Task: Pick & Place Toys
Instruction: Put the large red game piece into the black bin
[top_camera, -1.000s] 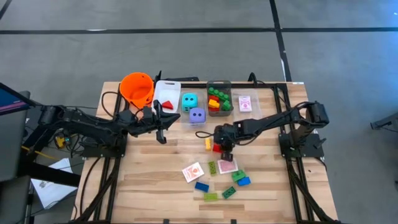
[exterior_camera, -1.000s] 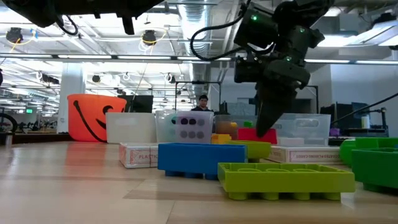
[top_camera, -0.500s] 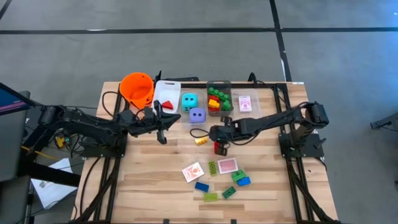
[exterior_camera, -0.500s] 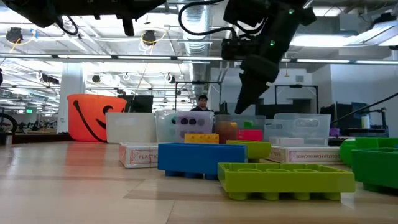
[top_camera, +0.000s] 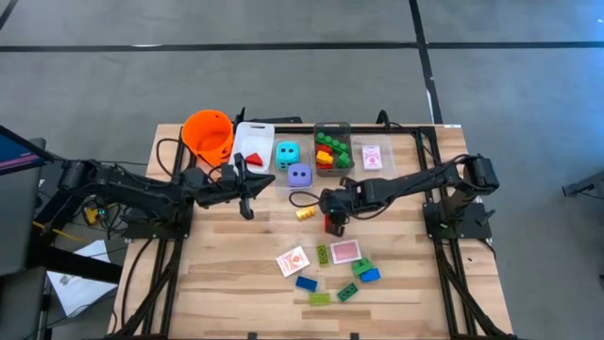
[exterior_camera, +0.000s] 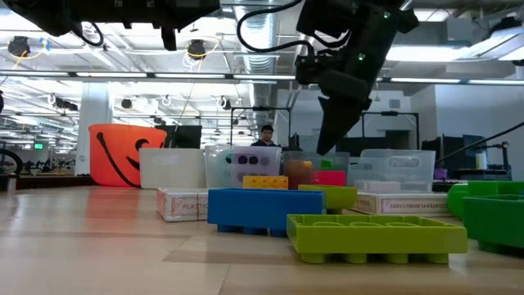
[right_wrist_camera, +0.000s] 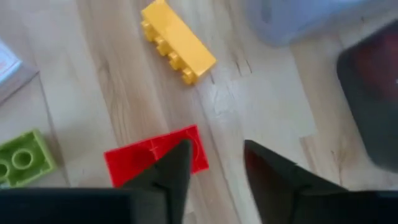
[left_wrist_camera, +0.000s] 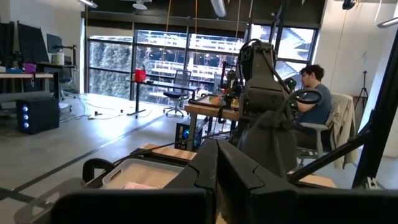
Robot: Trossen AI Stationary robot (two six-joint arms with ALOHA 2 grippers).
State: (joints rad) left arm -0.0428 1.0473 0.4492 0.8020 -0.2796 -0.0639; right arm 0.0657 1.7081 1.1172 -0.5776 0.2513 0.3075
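The yellow brick (right_wrist_camera: 178, 40) now lies loose, right gripper (right_wrist_camera: 214, 163) fingers apart above the light, stiff red brick (right_wrist_camera: 157, 160), graspable across its sides; left gripper (top_camera: 243, 183) fingers together.

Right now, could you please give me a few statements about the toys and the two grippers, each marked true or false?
1. The right gripper hangs open over a flat red plastic brick, holding nothing. True.
2. The small yellow plastic brick lies inside a clear plastic bin. False: it lies on the wooden table.
3. The purple die and the teal die share one clear bin. True.
4. The left gripper holds a playing card. False: it is shut on nothing, near the orange bucket.
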